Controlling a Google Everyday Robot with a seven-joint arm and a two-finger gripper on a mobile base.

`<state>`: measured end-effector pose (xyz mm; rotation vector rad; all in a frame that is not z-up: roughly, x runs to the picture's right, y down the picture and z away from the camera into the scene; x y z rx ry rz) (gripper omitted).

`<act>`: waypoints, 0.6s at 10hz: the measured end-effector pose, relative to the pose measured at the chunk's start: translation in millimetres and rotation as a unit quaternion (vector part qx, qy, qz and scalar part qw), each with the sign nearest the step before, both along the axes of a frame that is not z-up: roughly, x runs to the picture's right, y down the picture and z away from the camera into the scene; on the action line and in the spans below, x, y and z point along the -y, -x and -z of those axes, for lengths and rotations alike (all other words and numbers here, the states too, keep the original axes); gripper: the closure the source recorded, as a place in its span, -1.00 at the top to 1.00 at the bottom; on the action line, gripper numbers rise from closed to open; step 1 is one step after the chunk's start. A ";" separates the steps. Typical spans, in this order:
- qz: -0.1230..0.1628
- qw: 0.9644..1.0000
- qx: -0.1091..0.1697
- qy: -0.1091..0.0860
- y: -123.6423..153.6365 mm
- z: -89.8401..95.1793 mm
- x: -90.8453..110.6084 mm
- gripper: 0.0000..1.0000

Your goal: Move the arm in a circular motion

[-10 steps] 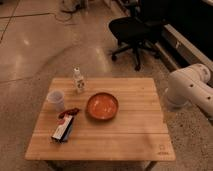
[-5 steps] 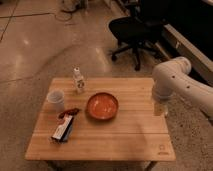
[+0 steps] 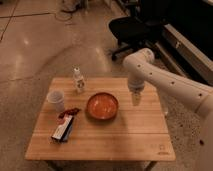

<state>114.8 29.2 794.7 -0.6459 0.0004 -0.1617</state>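
Observation:
The glossy white arm (image 3: 165, 80) reaches in from the right edge and bends at a rounded joint above the table's far right part. Its pale gripper (image 3: 136, 98) hangs down from that joint over the wooden table (image 3: 125, 135), just right of the orange bowl (image 3: 102, 105). The gripper holds nothing that I can see.
On the table stand a small clear bottle (image 3: 78, 80), a white cup (image 3: 56, 101) and a snack packet (image 3: 63, 127) at the left. A black office chair (image 3: 132, 27) stands behind the table on the shiny floor. A dark counter edge (image 3: 187, 47) runs along the right.
The arm has swung left and further over the table, from the right edge to above the table's right part near the bowl.

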 end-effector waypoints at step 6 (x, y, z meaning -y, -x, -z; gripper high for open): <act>0.080 0.987 0.136 0.011 156.8 56.1 -25.6 0.30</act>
